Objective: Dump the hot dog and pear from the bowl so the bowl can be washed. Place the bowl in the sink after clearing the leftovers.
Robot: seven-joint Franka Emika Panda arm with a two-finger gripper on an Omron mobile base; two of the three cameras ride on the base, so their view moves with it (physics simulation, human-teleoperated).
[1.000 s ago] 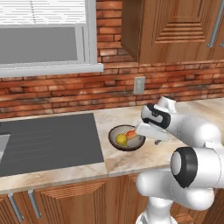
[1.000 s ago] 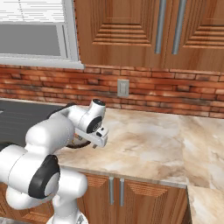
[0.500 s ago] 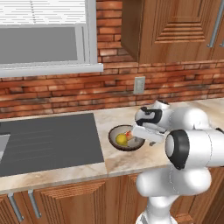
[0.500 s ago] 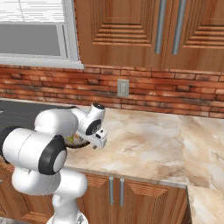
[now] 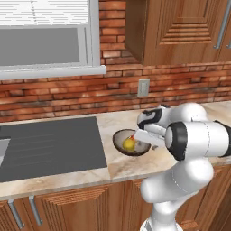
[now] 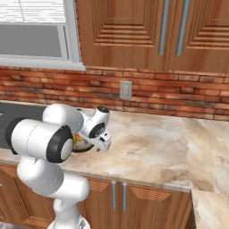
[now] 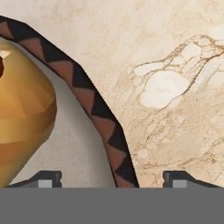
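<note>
Marble counter: bowl (image 7: 98,118) rim sits between the wide-open, empty end effector (image 7: 112,177) fingers.

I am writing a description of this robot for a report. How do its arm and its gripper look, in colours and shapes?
The arm is made of thick, rounded glossy white segments, joined by black bands at the joints. It rises from a white column-like base. The hand is a white block with dark parts, seen in both base views. The gripper has two small dark grey fingertips with lighter grey pads. No cables are visible.
</note>
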